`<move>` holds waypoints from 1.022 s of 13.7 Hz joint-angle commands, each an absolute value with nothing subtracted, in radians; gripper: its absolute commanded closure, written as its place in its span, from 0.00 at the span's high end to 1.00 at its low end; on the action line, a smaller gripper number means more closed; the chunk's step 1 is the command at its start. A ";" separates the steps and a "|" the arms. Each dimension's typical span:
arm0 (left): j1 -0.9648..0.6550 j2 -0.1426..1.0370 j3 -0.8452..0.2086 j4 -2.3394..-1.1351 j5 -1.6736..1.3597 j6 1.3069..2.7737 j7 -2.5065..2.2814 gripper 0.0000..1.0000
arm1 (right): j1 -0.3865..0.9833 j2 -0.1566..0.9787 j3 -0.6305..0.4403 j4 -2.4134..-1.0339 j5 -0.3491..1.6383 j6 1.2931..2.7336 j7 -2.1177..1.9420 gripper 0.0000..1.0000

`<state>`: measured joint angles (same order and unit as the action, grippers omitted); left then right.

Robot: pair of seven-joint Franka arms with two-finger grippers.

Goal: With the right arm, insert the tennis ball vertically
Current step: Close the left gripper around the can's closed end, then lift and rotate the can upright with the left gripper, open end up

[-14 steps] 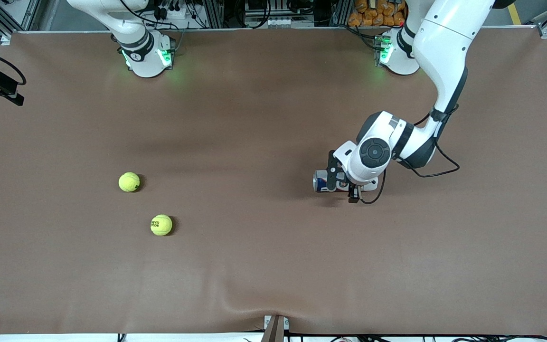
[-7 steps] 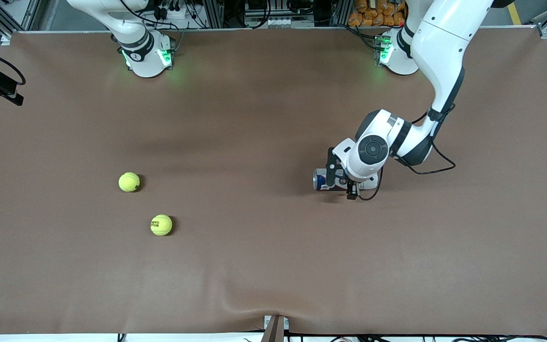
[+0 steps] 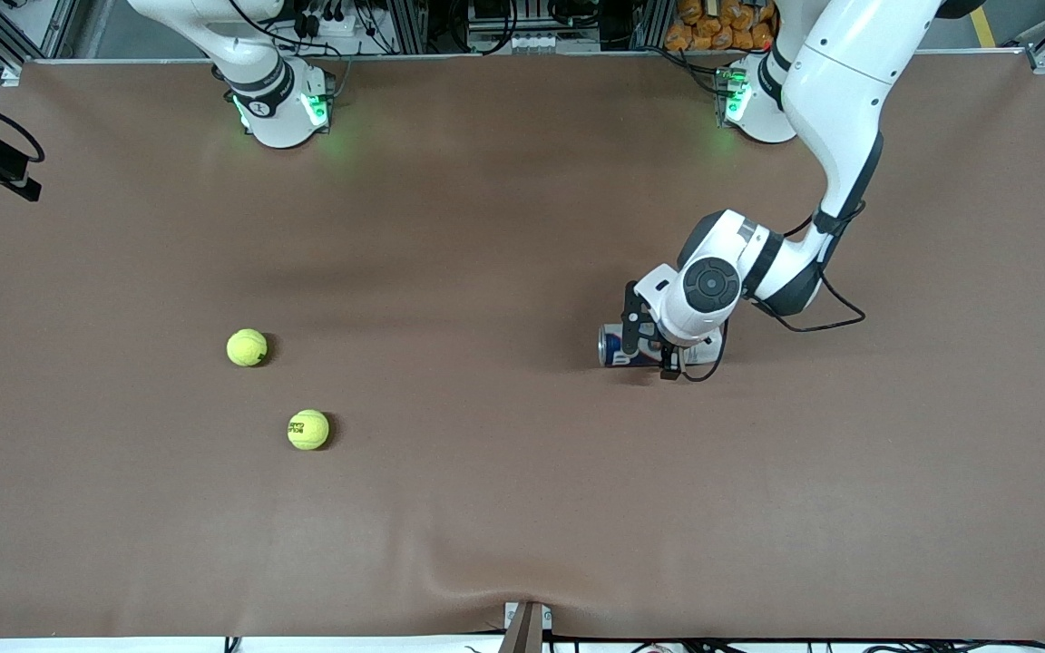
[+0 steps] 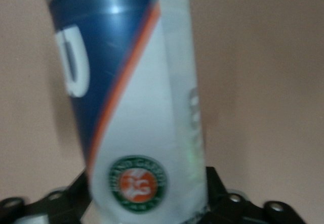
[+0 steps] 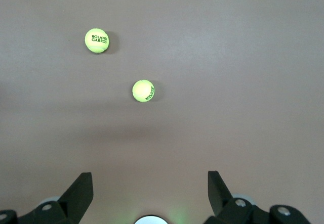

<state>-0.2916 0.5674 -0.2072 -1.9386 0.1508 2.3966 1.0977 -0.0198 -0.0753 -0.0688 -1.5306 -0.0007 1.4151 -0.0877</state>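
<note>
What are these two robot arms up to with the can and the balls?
The left arm has reached down to a blue-and-white tennis ball can lying on its side on the brown table; its hand is around the can. Two yellow tennis balls sit untouched toward the right arm's end of the table. The right hand waits high above them, fingers open and empty. No ball has gone into the can yet.
</note>
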 commanded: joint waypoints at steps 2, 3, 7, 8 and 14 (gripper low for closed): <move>-0.288 0.566 -0.212 -1.939 0.169 2.422 1.088 0.44 | -0.043 -0.084 -0.052 -1.536 -0.012 1.407 -0.100 1.00; -0.287 0.560 -0.213 -1.936 0.169 2.418 1.088 0.45 | -0.043 -0.084 -0.052 -1.534 -0.011 1.404 -0.100 1.00; -0.270 0.508 -0.239 -1.919 0.128 2.410 1.104 0.51 | -0.043 -0.084 -0.052 -1.534 -0.011 1.396 -0.100 1.00; -0.264 0.503 -0.261 -1.893 0.086 2.410 1.106 0.52 | -0.043 -0.084 -0.052 -1.534 -0.012 1.396 -0.100 1.00; -0.250 0.538 -0.281 -1.724 -0.189 2.404 1.205 0.56 | -0.043 -0.086 -0.052 -1.534 -0.012 1.388 -0.100 1.00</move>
